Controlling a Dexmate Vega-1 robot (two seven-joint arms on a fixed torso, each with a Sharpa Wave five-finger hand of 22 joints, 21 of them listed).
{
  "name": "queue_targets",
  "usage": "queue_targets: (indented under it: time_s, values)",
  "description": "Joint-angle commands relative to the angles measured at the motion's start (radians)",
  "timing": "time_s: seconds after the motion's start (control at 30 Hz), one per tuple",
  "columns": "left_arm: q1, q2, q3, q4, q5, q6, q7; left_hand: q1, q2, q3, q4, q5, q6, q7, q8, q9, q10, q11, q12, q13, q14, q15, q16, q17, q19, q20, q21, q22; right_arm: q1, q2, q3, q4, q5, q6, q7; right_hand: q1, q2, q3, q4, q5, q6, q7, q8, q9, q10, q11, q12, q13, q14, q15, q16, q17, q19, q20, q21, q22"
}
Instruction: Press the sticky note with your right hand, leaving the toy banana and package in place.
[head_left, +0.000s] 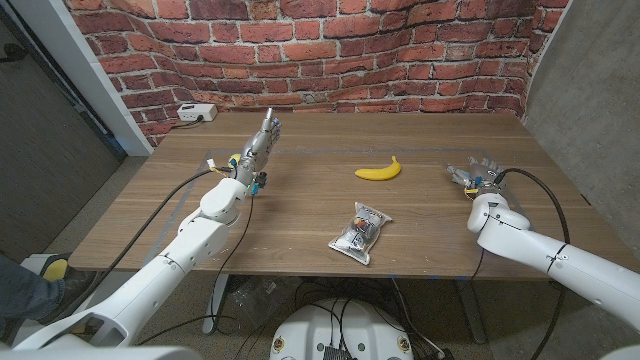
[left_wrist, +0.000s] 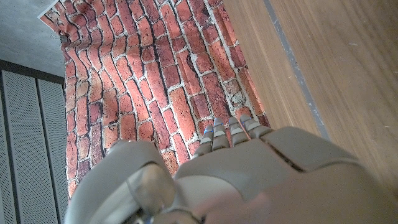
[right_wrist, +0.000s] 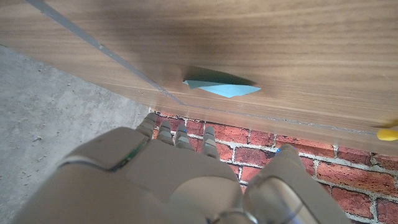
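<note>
Package (head_left: 360, 232) lies nearest us, banana (head_left: 379, 171) beyond. Our right hand (head_left: 474, 172) is open, holding nothing, the note (right_wrist: 221, 87) beneath it on the table (head_left: 300, 215). Thin, light paper, one edge lifted: we press flat on its middle.

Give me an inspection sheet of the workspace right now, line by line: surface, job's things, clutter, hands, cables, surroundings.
Surface: wooden table, pale tape line near its far edge.
Job's things: blue sticky note on the table under the right hand; toy banana mid-table; package nearer the front.
Clutter: white box at the far left corner.
Hands: left hand raised, holding nothing; right hand over the right side, holding nothing.
Cables: black cable along the left arm.
Surroundings: brick wall behind.
</note>
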Motion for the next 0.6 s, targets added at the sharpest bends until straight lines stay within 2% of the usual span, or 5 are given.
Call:
queue_targets:
  time_s: [0.03, 0.6]
  values:
    - [0.005, -0.001, -0.007, 0.003, -0.004, -0.011, 0.004, 0.006, 0.006, -0.009, 0.002, -0.002, -0.006, 0.008, 0.004, 0.003, -0.003, -0.003, -0.002, 0.006, -0.002, -0.002, -0.001, 0.005, -0.003, 0.001, -0.001, 0.006, 0.008, 0.012, -0.007, 0.010, -0.018, 0.010, 0.009, -0.005, 0.006, 0.005, -0.005, 0.001, 0.003, 0.004, 0.008, 0.003, 0.000, 0.010, 0.002, 0.004, -0.035, -0.003, 0.005, 0.003, -0.042, -0.001, 0.002, 0.003]
    - [0.035, 0.016, -0.020, -0.033, -0.006, -0.017, 0.008, 0.008, 0.007, -0.010, 0.001, -0.003, -0.010, 0.009, 0.006, 0.003, -0.002, -0.004, -0.001, 0.006, -0.003, -0.002, -0.001, 0.005, -0.003, 0.001, -0.001, 0.005, -0.013, 0.013, 0.006, -0.025, -0.027, -0.006, -0.003, -0.006, 0.010, 0.005, -0.005, 0.000, 0.017, -0.009, 0.016, 0.003, -0.002, 0.009, 0.000, 0.004, -0.034, -0.004, 0.004, 0.003, -0.040, -0.001, 0.001, 0.003]
